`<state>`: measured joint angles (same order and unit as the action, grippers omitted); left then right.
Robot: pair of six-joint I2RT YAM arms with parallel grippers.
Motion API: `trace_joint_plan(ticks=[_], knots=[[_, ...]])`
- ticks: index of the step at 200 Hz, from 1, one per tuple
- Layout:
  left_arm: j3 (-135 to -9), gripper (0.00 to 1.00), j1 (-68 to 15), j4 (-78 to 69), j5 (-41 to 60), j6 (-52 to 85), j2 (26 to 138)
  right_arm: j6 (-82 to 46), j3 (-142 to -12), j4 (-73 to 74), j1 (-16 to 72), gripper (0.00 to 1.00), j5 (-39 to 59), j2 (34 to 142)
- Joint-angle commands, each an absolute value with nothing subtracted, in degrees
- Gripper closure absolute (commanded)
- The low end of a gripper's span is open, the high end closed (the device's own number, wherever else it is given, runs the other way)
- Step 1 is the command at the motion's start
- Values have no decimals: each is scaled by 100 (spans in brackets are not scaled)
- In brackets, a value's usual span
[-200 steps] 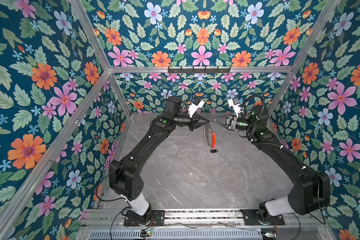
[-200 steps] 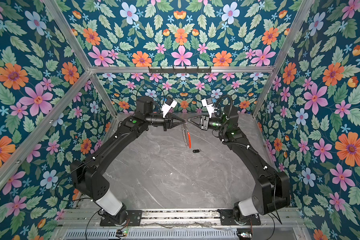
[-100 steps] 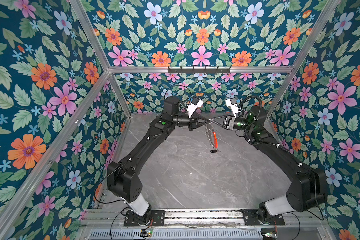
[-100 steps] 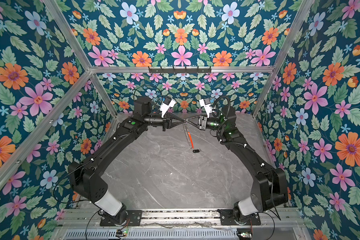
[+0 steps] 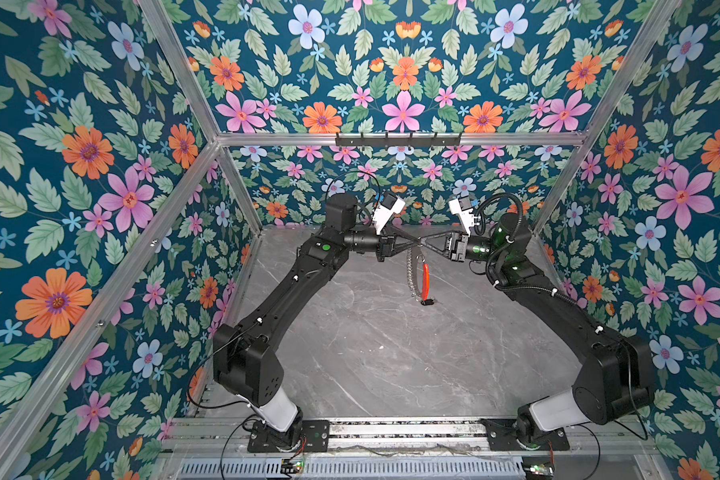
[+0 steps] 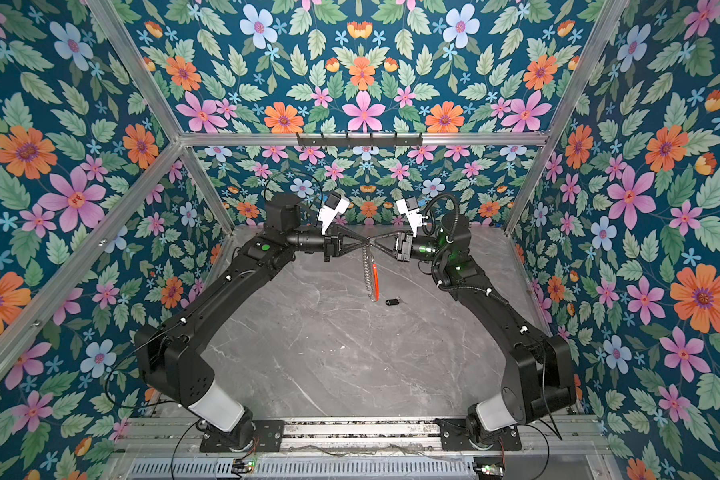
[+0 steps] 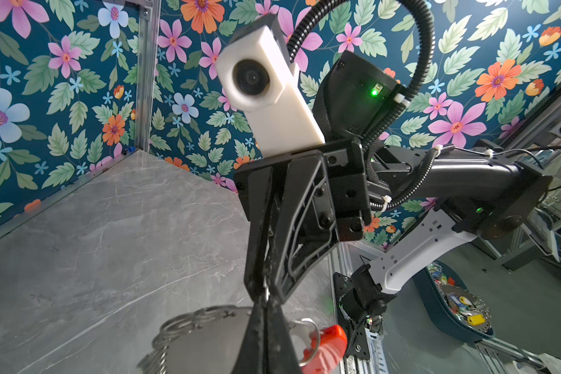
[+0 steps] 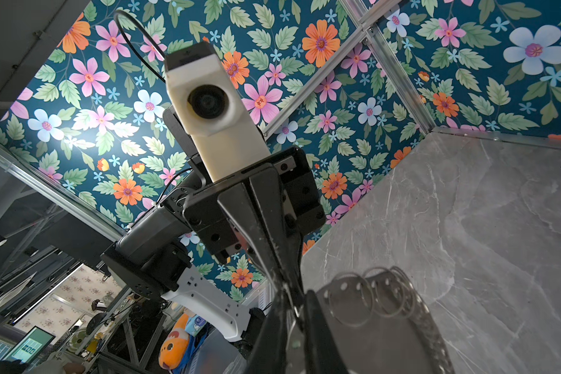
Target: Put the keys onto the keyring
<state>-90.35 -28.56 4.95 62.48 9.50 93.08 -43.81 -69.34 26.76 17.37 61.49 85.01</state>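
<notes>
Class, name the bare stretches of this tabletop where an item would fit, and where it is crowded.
Free: the broad marble table between left arm and right arm, from the key fob forward to the front rail. Crowded: rear centre, where left gripper and right gripper pinch the hanging keyring, close to the fob.

The keyring point(image 7: 204, 314) is blurred and cut by the edge in the left wrist view; the key fob point(image 6: 393, 302) label cannot be read.
</notes>
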Motion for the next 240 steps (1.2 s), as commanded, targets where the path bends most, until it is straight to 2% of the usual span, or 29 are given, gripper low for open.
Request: trace_joint_plan(ticks=[1,42,70,93,108,124,142,172,240], knots=[[-9023,100,-2848,36,6381,1019,9238,-4374,-6923,2741,1749,90,6258,8517],[-8974,100,-2839,18,6372,1055,9249,-4289,-6941,2636,1749,93,6242,8496],[-8968,100,-2839,-2,6365,1085,9266,-4306,-6950,2667,1748,100,6215,8508],[-8916,100,-2839,-142,6260,1203,9269,-4373,-6956,2771,1773,100,6113,8526],[-8785,80,-2834,-284,6001,1264,9197,-4436,-6940,2935,1793,100,5928,8530],[-8498,73,-2762,-490,5445,1327,9008,-4510,-6936,3114,1800,100,5803,8551],[-7807,76,-2545,-1552,5152,2020,8712,-4586,-6947,3269,1810,100,5724,8571],[-6846,80,-2379,-3986,5415,3672,8628,-4714,-7005,3432,1817,100,5729,8620],[-6766,79,-2460,-6391,5694,5561,9230,-4778,-7162,3448,1923,100,5774,8750]])
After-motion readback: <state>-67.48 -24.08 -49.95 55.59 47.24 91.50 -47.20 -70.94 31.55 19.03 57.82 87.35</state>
